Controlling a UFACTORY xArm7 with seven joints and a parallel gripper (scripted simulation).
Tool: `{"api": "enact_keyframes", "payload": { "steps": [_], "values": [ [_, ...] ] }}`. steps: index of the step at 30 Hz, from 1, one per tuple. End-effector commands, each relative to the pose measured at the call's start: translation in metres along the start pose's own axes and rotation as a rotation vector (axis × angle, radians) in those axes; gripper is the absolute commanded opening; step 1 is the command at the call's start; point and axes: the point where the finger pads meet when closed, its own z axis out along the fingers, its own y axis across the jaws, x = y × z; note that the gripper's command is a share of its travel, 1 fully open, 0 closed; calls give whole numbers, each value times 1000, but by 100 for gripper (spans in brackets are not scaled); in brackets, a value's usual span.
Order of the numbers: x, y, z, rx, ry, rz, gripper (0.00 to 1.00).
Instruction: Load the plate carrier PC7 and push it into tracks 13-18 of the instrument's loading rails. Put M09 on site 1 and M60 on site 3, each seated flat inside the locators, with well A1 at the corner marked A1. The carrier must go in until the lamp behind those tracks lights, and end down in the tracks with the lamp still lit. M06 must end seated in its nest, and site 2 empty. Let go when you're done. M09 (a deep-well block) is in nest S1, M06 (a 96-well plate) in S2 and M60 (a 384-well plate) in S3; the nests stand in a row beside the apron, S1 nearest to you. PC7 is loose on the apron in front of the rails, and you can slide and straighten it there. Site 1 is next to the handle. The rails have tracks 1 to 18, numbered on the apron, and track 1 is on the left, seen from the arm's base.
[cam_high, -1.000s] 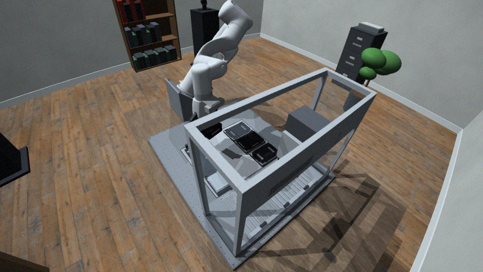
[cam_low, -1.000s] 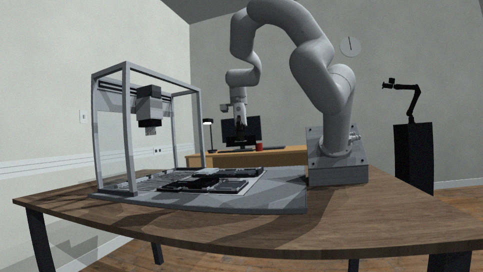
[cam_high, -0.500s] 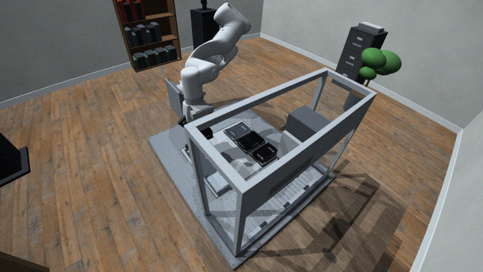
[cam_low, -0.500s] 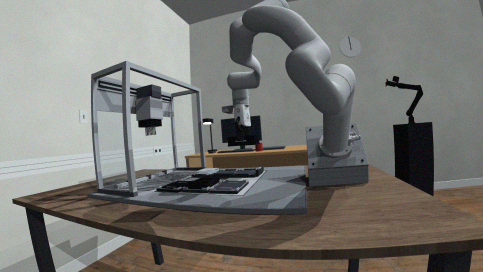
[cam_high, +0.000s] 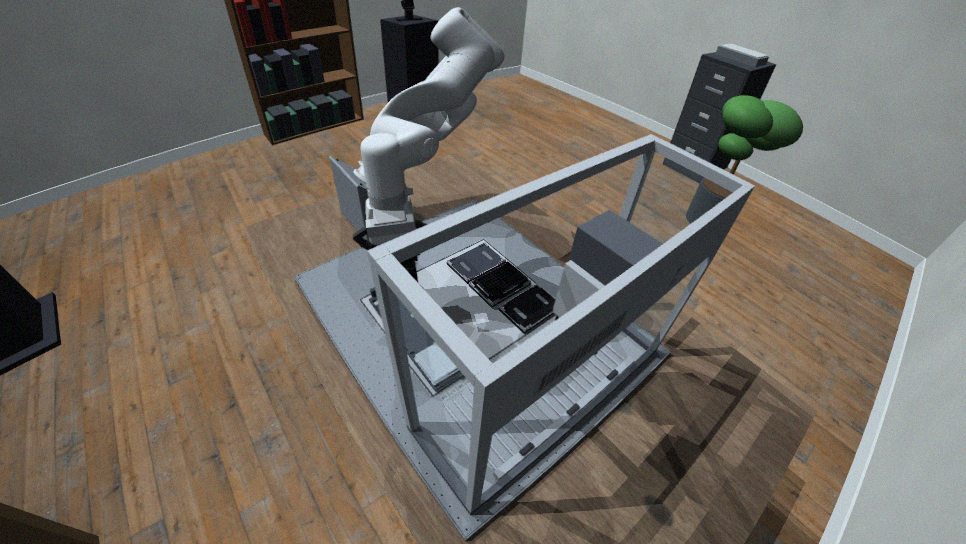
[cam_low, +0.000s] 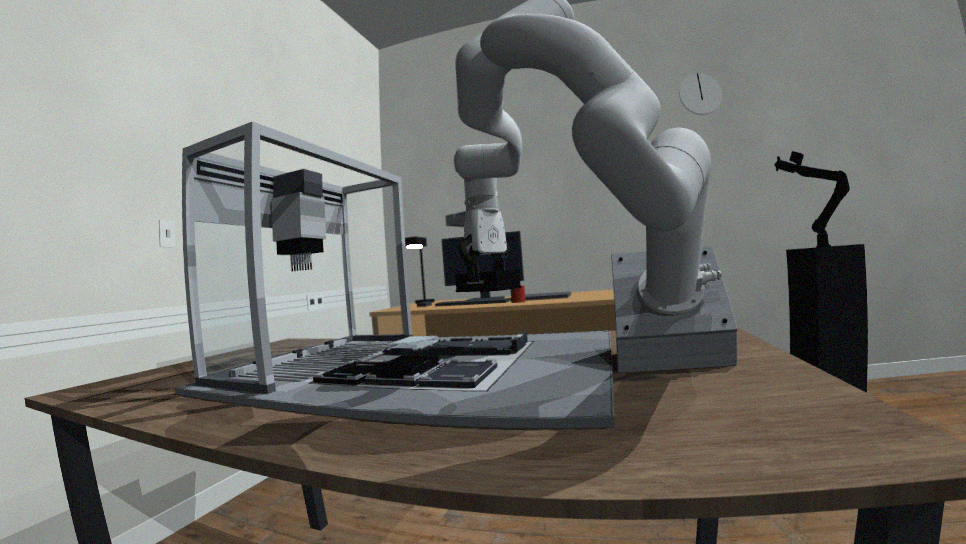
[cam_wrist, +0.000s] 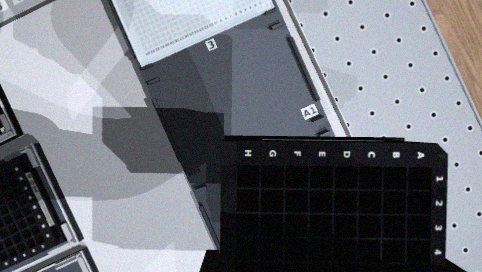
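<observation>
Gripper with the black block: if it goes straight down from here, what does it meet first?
The gripper holds the deep-well block high over the carrier. Straight down probably lies the carrier's bare bed beside the A1 mark, though height is unclear.

Matt black plastic block M09 (cam_wrist: 332, 200); perforated grey metal baseplate (cam_wrist: 400, 75).

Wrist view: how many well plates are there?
3: black deep-well block held at bottom, white fine-welled plate at top, black welled plate far left. More may be hidden.
</observation>
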Motion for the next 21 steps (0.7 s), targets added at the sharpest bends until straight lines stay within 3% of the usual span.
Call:
{"api": "enact_keyframes", "payload": {
  "steps": [1, 21],
  "values": [
    [1, 1, -2, -5, 1, 140, 0],
    [1, 1, -2, -4, 3, 740, 0]
  ]
}}
